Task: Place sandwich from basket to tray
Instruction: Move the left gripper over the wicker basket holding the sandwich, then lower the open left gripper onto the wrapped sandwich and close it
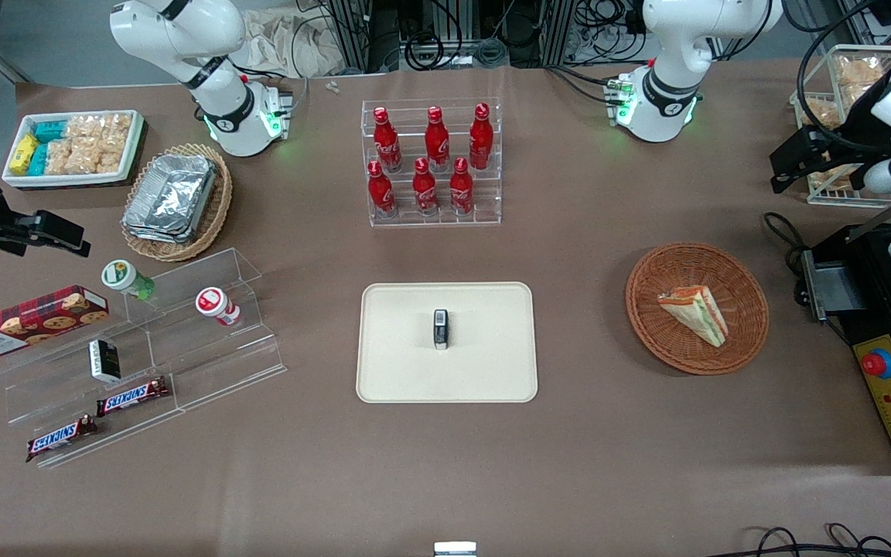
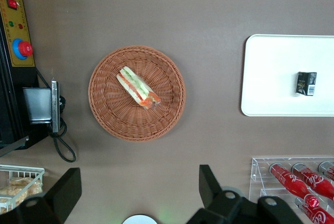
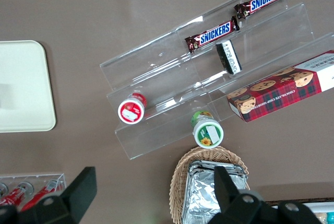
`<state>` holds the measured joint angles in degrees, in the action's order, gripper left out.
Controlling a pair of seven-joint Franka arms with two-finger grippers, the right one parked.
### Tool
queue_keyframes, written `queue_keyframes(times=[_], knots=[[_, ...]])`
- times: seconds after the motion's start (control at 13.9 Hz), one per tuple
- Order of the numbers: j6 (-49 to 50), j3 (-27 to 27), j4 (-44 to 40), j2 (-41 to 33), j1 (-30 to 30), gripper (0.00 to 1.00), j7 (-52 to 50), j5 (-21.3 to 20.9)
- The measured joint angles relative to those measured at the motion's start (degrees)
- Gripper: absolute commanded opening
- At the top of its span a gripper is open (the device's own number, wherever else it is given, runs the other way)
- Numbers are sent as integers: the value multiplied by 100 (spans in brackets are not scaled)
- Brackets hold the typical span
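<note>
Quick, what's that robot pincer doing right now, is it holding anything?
Pincer: open, holding nothing, high above the table near the basket; the sandwich lies in the basket.

- Bright, even overhead light; the brown tabletop [image 1: 569, 464] carries only faint, soft shadows.
- The tray [image 2: 276, 72] looks washed-out white in the left wrist view.
- The pincer [image 2: 141, 203] hangs high, fingers dark.

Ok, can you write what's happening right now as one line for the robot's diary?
sandwich: in basket | tray: holds small dark packet, no sandwich | gripper: open, raised above table beside basket, holding nothing
</note>
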<state>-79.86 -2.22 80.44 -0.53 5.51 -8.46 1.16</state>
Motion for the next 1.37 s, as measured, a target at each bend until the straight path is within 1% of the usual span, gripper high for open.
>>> queue_keyframes(times=[0.29,0.43,0.65,0.87,1.08,1.37], knots=[[123,-126,2,2,3,100,-308,-1],[153,-127,79,22,-2,100,-682,-61],[-2,-69,543,56,-77,100,-1229,-99],[-1088,124,1431,18,-172,100,-1903,-54],[-2360,139,2695,-129,-187,100,-2707,-14],[-4166,136,4273,-126,-186,100,-3605,-1]])
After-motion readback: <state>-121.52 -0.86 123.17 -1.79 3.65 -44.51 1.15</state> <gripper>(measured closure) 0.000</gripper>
